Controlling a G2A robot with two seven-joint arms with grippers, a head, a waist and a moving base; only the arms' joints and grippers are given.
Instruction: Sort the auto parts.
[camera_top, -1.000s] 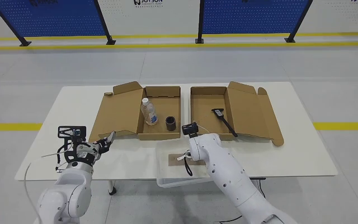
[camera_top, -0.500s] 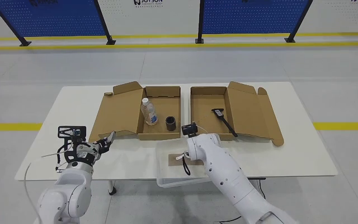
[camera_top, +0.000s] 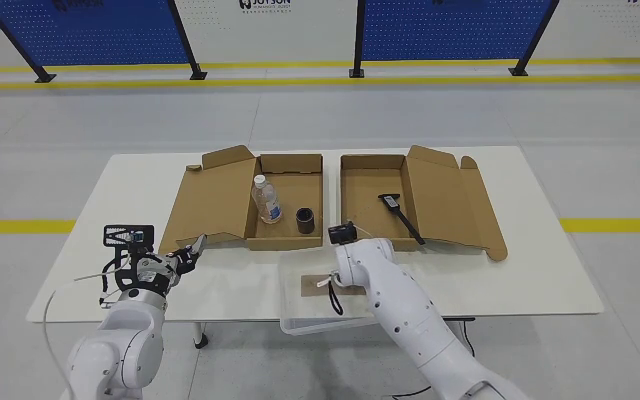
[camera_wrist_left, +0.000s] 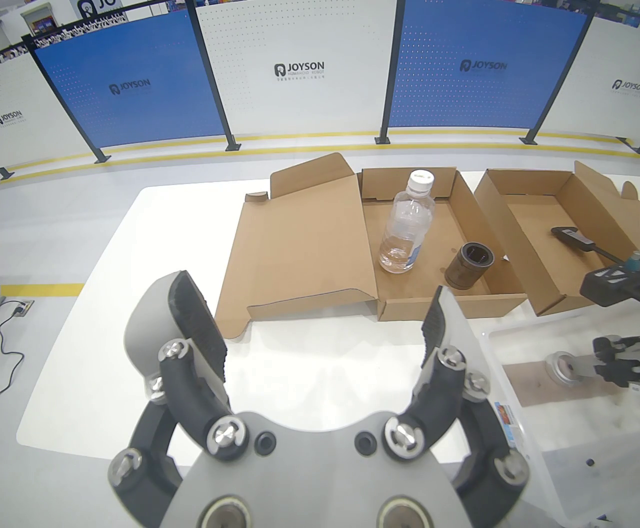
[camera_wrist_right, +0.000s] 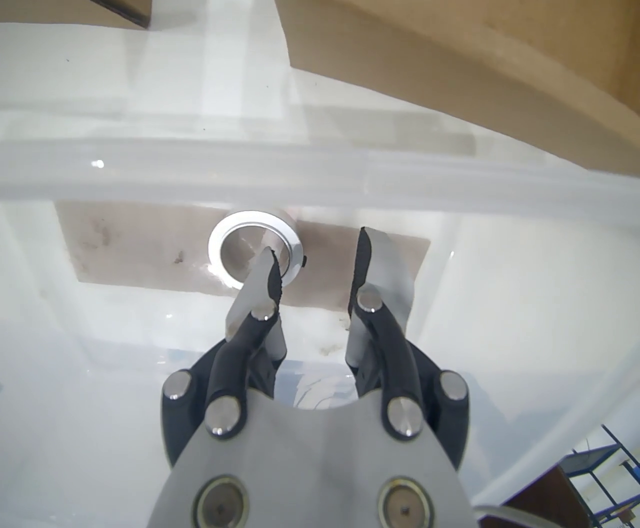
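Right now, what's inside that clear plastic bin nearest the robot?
A silver metal ring lies on a brownish sheet on the bin floor, with the open right gripper inside, one finger across the ring. The arm hides some floor from above.

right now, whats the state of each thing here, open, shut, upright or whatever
left box, open, flaps spread
right box, open
bottle, upright, cap on
black sleeve, upright
silver ring, flat in the clear bin
left tool, open, empty
right tool, open, one finger over the ring
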